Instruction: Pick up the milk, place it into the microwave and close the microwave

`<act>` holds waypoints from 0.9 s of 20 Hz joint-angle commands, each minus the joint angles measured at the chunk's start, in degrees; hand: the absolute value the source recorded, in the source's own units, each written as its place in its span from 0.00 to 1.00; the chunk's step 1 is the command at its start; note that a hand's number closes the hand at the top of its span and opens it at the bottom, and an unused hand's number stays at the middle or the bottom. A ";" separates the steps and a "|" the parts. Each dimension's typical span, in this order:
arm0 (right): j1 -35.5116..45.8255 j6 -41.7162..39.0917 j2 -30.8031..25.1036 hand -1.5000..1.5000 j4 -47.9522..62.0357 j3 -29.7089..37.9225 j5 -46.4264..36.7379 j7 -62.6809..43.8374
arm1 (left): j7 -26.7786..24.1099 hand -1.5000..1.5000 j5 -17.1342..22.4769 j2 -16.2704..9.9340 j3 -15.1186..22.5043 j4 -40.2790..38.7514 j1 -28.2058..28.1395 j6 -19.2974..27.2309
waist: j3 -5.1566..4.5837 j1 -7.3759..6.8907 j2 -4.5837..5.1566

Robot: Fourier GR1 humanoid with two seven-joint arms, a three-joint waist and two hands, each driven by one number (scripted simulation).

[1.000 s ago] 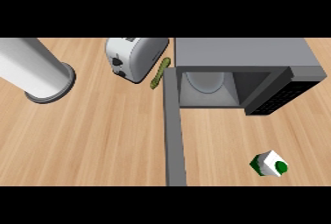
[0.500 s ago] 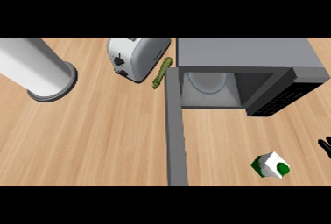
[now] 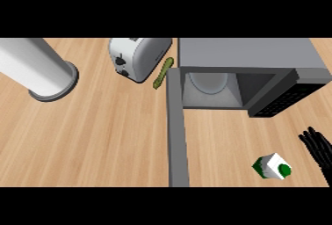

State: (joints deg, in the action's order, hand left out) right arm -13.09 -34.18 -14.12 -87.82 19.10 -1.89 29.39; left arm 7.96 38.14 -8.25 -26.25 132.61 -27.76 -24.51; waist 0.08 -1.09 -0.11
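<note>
Right robot hand [image 3: 318,149] sits at the right edge of the head view, fingers straight and spread, pointing up-frame, holding nothing; only fingers and part of the palm show. Left robot hand is not visible. Milk [image 3: 272,167] is a small white-and-green carton standing on the desk [image 3: 97,140], just left of the right robot hand and apart from it, no contact. It sits near the front edge, below the microwave's control panel [image 3: 285,99]. My read on handling: carton is light, boxy, stiff enough on its flat faces but can dent if squeezed across a corner; smooth sides may slide in the fingers; small footprint means a sideways nudge could tip or push it before the fingers close. Best grab looks like opposing flat side faces at mid-height, thumb on one face and fingers on the other, coming in from the right. Microwave [image 3: 250,52] is open, cavity [image 3: 214,90] clear to view with a pale turntable plate [image 3: 207,81] inside. Door [image 3: 176,132] swings out toward the viewer as a long grey slab left of the carton. Further left: toaster [image 3: 136,59], a green vegetable [image 3: 163,73] lying between toaster and microwave, and a large white cylinder [image 3: 35,68] on the far left.
</note>
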 commanded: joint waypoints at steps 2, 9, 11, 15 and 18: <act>4.81 3.30 -1.06 0.00 14.11 -1.30 -7.81 10.08 | 1.93 0.00 8.61 -0.68 -2.90 5.03 -2.06 -0.77 | 0.03 -0.15 0.06; 7.32 8.63 -4.88 0.00 31.25 -4.61 -14.07 25.59 | -1.71 0.00 5.70 2.50 -3.24 2.89 -3.16 -4.73 | 0.10 -0.34 0.12; 10.00 13.19 -4.56 0.00 36.94 -6.00 -16.80 27.99 | 0.04 0.00 12.19 -2.45 -6.85 0.40 -2.39 -4.84 | 0.13 -0.58 0.17; 15.60 15.53 -5.99 0.00 45.96 -6.50 -17.44 31.78 | 1.07 0.00 13.66 -1.73 -7.77 3.29 -3.73 -4.06 | 0.14 -0.56 0.20; 15.73 14.59 -7.17 0.00 51.21 -6.81 -16.99 36.48 | -0.56 0.00 11.38 1.11 -6.25 2.63 -5.79 -7.72 | 0.13 -0.53 0.17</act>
State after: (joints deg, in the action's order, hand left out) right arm 0.85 -15.87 -19.75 -44.74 12.72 -18.07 54.03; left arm 7.80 47.27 -8.22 -31.97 132.30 -31.85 -30.00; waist 0.22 -1.67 0.07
